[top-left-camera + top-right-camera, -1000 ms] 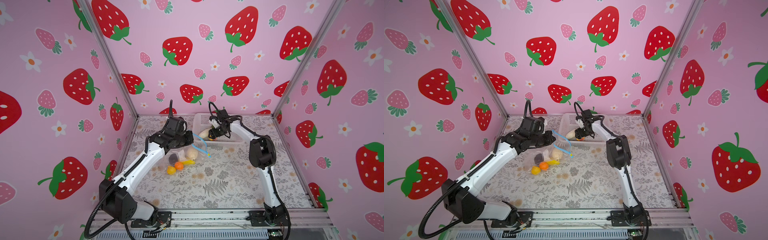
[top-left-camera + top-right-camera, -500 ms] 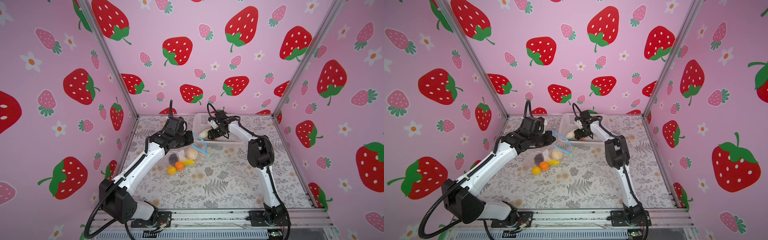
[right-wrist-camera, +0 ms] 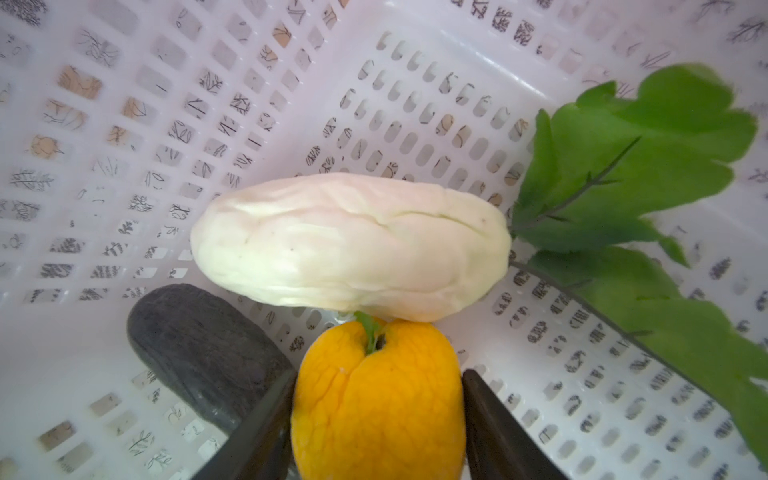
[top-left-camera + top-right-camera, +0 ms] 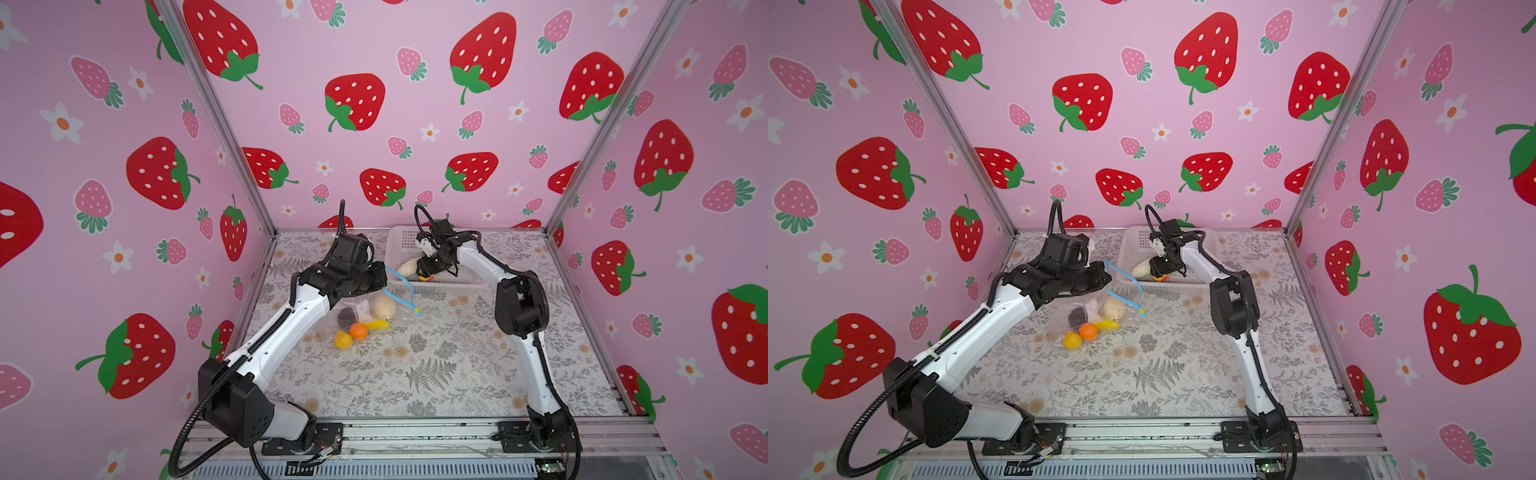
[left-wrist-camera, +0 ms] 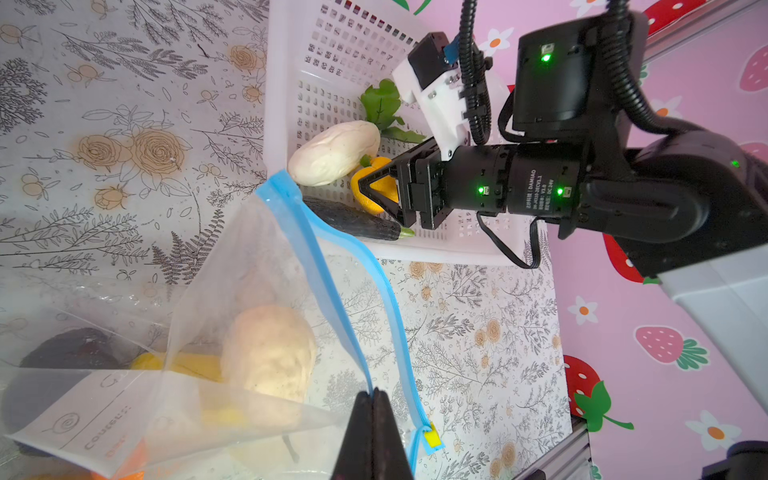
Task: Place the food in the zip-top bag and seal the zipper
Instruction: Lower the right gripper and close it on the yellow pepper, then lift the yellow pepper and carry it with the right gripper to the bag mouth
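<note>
The left gripper [image 5: 374, 399] is pinched together on the mouth of the zip-top bag [image 5: 232, 266], just beside the zipper [image 5: 332, 266]. The mouth stands open toward the white perforated basket [image 3: 124, 124].

The bag lies on the floral table cover [image 4: 436, 365] and holds a beige piece [image 5: 268, 353], an orange [image 4: 358, 331] and a lemon [image 4: 343, 340].

Inside the basket, the right gripper [image 3: 377, 374] clamps a yellow-orange bell pepper [image 3: 374, 424] — one finger on each side.

The motor label [image 5: 536, 187] on the right arm reads "DAMIAO" and "DC 24V". The print on the bag's white label [image 5: 95, 415] is illegible.

Clear crinkly plastic zip-top bag [image 5: 249, 257]; perforated plastic basket [image 3: 124, 104]; wrinkled, seemingly matt orange pepper [image 3: 374, 407].
</note>
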Robot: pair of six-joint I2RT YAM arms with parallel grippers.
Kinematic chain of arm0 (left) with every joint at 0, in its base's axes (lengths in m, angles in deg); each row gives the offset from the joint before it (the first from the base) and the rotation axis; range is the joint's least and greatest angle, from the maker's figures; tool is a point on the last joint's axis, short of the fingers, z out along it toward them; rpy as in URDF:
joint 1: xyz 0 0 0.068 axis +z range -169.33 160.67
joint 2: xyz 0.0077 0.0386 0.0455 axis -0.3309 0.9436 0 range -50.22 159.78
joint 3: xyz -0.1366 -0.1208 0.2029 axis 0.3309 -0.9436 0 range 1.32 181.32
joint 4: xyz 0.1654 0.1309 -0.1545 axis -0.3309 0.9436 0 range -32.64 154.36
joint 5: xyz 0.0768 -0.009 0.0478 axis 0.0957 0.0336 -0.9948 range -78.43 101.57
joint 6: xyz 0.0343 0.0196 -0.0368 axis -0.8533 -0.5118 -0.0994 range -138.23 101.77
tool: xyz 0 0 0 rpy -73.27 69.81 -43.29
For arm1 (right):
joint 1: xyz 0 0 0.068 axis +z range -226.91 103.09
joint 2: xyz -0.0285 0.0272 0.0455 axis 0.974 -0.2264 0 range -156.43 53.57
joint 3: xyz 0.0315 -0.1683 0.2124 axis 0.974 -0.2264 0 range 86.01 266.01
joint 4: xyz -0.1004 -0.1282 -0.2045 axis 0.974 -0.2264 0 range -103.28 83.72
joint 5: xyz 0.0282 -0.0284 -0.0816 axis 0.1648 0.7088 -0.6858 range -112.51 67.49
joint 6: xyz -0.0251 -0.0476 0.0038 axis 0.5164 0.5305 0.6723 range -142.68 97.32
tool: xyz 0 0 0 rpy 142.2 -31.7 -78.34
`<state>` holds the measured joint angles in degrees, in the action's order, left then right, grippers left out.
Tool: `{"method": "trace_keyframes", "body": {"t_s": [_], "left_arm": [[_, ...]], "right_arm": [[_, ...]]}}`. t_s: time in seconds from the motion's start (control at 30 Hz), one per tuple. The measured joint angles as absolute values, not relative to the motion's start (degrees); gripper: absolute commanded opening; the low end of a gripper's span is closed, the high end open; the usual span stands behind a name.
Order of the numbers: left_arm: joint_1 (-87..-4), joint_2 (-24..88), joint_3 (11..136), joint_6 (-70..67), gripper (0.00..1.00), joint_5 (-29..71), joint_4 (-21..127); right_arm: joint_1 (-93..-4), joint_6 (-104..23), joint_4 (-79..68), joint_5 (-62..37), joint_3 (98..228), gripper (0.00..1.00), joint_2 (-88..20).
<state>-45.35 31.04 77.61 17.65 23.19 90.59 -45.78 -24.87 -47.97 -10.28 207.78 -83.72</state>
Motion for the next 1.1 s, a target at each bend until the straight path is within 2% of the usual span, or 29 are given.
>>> {"method": "trace_keyframes", "body": {"t_s": [0.6, 1.1], "left_arm": [[-45.35, 31.01, 76.61, 17.94, 0.00, 23.21, 90.33], [-45.35, 31.01, 76.52, 18.02, 0.00, 23.21, 90.20]], "right_arm": [[-46.30, -26.03, -47.99, -10.28, 207.78, 0.53, -83.66], [-47.68, -26.69, -48.21, -10.30, 207.78, 0.52, -81.01]]}}
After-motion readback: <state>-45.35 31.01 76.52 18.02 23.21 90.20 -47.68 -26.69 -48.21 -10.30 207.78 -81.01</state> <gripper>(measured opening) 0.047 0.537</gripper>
